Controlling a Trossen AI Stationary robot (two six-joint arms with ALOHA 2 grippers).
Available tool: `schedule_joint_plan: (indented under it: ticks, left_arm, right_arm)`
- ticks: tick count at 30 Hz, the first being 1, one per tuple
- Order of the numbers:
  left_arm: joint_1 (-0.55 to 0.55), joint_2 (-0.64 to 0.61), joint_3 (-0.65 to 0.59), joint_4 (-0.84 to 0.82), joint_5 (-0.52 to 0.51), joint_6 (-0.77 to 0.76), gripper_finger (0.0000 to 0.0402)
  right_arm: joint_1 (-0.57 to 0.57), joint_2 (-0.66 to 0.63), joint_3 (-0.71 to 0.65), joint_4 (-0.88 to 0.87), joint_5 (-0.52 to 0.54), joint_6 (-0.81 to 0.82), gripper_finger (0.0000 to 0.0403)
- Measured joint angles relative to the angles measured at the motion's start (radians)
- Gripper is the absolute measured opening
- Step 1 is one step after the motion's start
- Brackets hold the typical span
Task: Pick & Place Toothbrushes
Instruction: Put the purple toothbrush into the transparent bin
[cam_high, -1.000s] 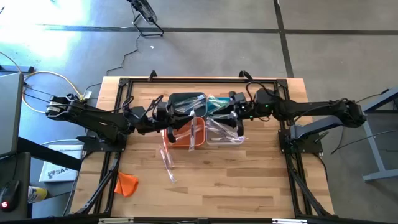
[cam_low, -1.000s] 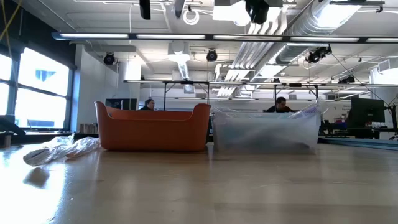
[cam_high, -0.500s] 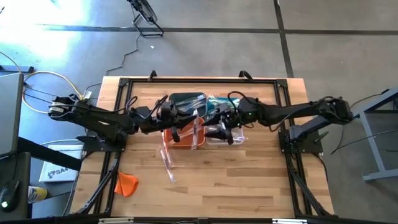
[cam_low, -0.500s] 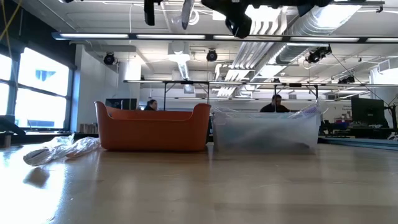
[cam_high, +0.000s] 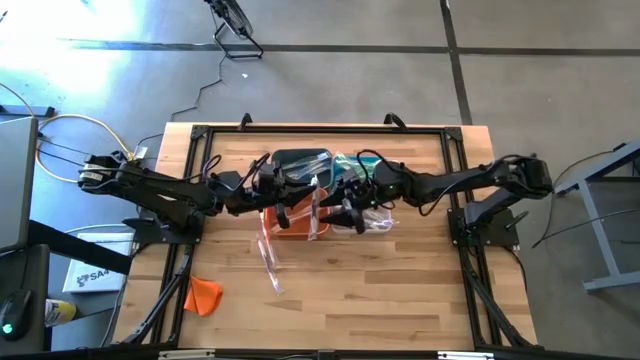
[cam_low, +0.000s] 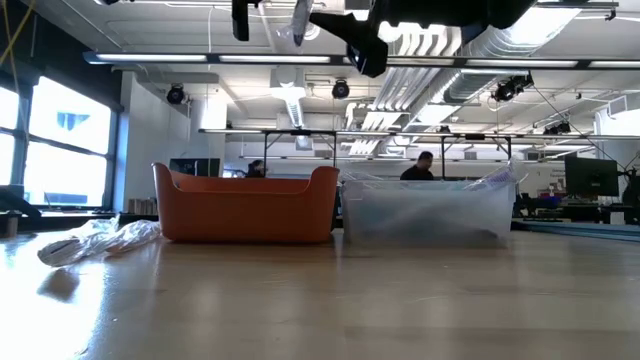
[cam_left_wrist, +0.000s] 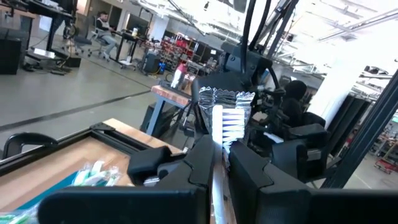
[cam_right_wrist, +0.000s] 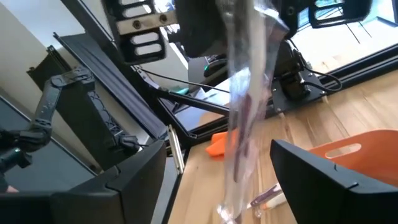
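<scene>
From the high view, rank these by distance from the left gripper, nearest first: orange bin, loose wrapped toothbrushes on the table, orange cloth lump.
1. The orange bin: directly under the left gripper, mid-table.
2. The loose wrapped toothbrushes: on the bare wood just in front of the bin.
3. The orange cloth lump: farthest, near the table's front left corner.

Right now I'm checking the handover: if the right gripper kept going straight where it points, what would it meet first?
Probably the wrapped toothbrush hanging from the left gripper. It lies between the right gripper's open fingers, though depth is unclear.
</scene>
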Motion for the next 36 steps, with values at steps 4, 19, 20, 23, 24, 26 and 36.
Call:
schedule_joint_plan:
  ticks: [4,19,20,23,24,26,36]
  left_arm:
    - [0.000,0.000,0.000,0.000,0.000,0.000,0.0025]
    - [0.000,0.022,-0.001,0.036,-0.012,-0.003,0.0025]
    - [0.000,0.023,-0.002,0.048,-0.012,-0.003,0.0025]
    - [0.000,0.036,0.001,0.103,-0.013,-0.003,0.0025]
    - [0.000,0.040,0.001,0.106,-0.013,-0.002,0.0025]
    - [0.000,0.050,-0.002,0.116,-0.015,0.001,0.0025]
    - [0.000,0.088,-0.001,0.161,-0.026,0.004,0.0025]
  right_arm:
    - [0.000,0.014,0.000,0.006,0.002,-0.001,0.0276]
    - [0.021,0.019,0.000,0.048,0.108,-0.064,0.0247]
    - [0.021,0.019,0.000,0.048,0.108,-0.064,0.0246]
    - [0.021,0.019,0.000,0.047,0.108,-0.064,0.0239]
    - [0.021,0.019,0.000,0.044,0.108,-0.064,0.0237]
    - [0.021,0.019,0.000,0.039,0.108,-0.065,0.0231]
    - [0.021,0.019,0.000,0.039,0.108,-0.065,0.0165]
